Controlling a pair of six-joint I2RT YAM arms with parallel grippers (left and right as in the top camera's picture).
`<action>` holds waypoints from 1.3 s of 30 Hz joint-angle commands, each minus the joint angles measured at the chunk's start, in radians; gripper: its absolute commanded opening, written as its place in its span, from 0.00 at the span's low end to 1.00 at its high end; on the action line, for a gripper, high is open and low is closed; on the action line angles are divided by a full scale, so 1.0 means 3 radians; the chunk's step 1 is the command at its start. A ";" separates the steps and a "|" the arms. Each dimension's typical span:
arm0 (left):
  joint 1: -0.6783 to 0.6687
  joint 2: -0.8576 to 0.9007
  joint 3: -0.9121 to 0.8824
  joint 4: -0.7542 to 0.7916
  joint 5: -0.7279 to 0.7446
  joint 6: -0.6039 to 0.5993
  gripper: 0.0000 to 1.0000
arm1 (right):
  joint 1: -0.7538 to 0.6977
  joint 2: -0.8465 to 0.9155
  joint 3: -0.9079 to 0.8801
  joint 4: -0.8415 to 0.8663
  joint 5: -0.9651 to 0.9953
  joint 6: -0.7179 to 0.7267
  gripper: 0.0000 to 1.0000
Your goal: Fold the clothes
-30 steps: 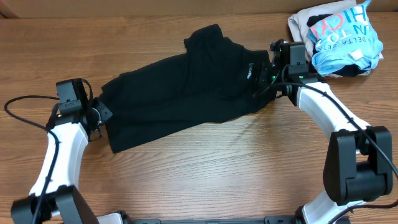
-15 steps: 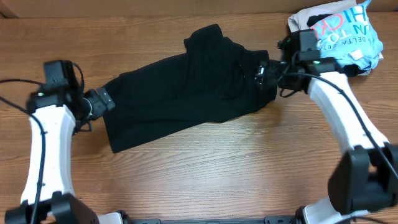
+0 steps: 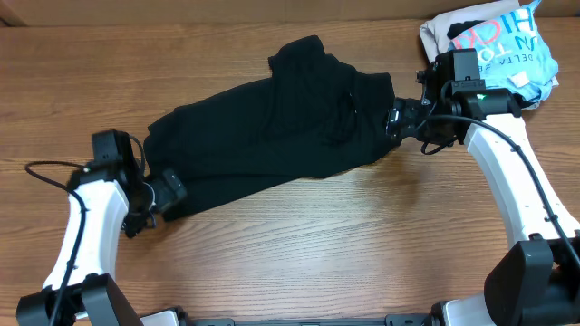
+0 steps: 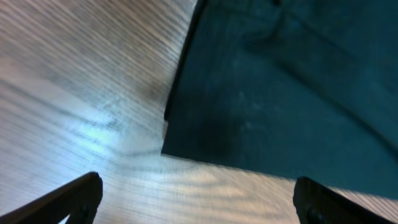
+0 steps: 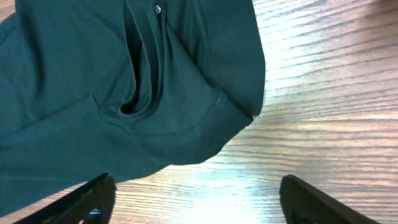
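The black shirt point(image 3: 272, 127) lies spread across the middle of the wooden table, long side running from lower left to upper right. My left gripper point(image 3: 169, 190) is open and empty at the shirt's lower left corner point(image 4: 261, 118), over bare wood. My right gripper point(image 3: 397, 120) is open and empty at the shirt's right end, where the collar and a small button point(image 5: 143, 93) show. Neither gripper touches the fabric. The white logo is not visible.
A pile of other clothes, a light-blue-and-white garment with pink lettering point(image 3: 503, 50) on a beige one point(image 3: 439, 36), sits at the back right corner near my right arm. Bare table point(image 3: 344, 254) lies in front of the shirt.
My left gripper moved down from the shirt's left edge to its lower left corner. My right gripper drew back off the shirt's right end toward the right. The shirt has not shifted.
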 commanded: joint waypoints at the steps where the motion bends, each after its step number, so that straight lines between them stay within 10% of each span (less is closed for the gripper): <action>1: -0.0008 0.0004 -0.0243 0.0285 0.0001 -0.0032 0.95 | -0.0009 0.0001 -0.0018 0.0043 -0.0014 -0.0064 0.84; 16: -0.0008 0.0018 -0.0805 0.1146 -0.0445 -0.0033 0.67 | -0.0009 0.0008 -0.0037 0.0084 -0.0014 -0.0076 0.77; 32: 0.0017 0.0018 -0.0804 0.1160 -0.0484 -0.0032 0.05 | -0.0009 0.0048 -0.0285 0.0309 0.0072 -0.0088 0.67; 39: 0.0188 0.0018 -0.0724 0.1043 -0.0521 0.0187 0.04 | -0.0009 0.0429 -0.0320 0.0422 0.0074 -0.0113 0.66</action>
